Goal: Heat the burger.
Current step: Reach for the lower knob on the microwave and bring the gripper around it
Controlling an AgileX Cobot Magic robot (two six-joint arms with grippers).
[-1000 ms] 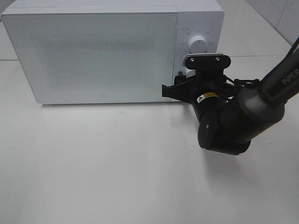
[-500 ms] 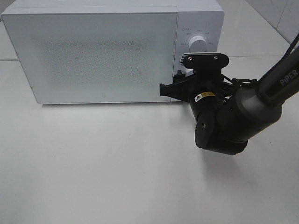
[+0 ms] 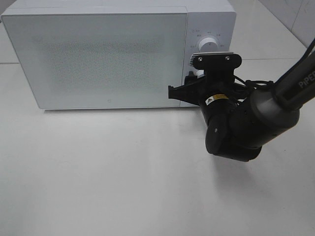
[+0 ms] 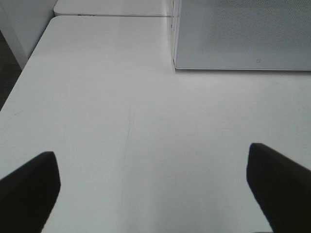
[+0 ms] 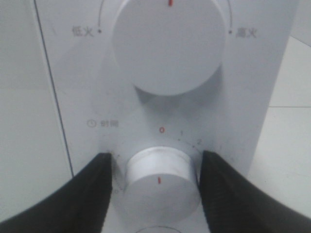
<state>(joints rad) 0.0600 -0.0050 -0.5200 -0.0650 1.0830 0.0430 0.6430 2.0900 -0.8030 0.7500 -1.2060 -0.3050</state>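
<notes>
The burger is out of view. The white microwave (image 3: 98,54) stands at the back with its door shut, and its front corner also shows in the left wrist view (image 4: 243,34). My right gripper (image 3: 191,84) is pressed up to the control panel. In the right wrist view its jaws straddle the lower timer knob (image 5: 160,187), whose red mark points up, and the right gripper (image 5: 156,158) is still open, with a thin gap at one side. The upper power knob (image 5: 167,43) is untouched. My left gripper (image 4: 155,187) hangs open over bare table.
The white table (image 3: 123,172) spreads in front of the microwave. Its left edge (image 4: 29,63) drops to dark floor. The right arm's dark body (image 3: 236,128) hangs over the table right of the door.
The right gripper's jaws have narrowed around the timer knob, and the wrist has edged a little closer to the panel. The left gripper has not moved.
</notes>
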